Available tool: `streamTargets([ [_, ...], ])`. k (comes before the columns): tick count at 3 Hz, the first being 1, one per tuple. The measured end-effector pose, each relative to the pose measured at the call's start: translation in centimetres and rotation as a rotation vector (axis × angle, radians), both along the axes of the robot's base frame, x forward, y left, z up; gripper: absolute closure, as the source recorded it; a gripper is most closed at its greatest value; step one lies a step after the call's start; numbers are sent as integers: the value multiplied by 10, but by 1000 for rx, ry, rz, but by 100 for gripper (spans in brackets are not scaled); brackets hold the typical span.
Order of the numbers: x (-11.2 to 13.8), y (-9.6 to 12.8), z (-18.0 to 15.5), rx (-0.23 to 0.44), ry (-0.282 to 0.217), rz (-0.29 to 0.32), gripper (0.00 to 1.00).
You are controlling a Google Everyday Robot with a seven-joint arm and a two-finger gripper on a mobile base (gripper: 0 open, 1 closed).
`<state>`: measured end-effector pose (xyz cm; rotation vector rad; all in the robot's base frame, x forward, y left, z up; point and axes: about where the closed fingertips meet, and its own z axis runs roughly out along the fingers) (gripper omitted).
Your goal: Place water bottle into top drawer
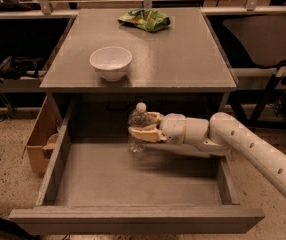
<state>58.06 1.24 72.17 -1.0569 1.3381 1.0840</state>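
Observation:
The water bottle point(137, 128), clear with a white cap, stands upright inside the open top drawer point(133, 219), near its back middle. My gripper point(142, 126) reaches in from the right and its tan fingers point(144, 133) are opening around the bottle's body. The bottle's base is at or just above the drawer's grey floor; I cannot tell if it touches. The white arm runs off to the lower right.
A white bowl point(111, 62) sits on the grey tabletop point(183, 59) at the front left. A green crumpled bag point(145, 19) lies at the back. A cardboard box point(42, 139) stands left of the drawer. A dark chair point(263, 34) is at the right.

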Motion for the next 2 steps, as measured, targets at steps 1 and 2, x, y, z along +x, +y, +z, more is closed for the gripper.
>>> streamTargets([
  [1, 0, 1, 0, -13, -13, 4, 59],
  [2, 0, 1, -1, -42, -22, 7, 28],
])
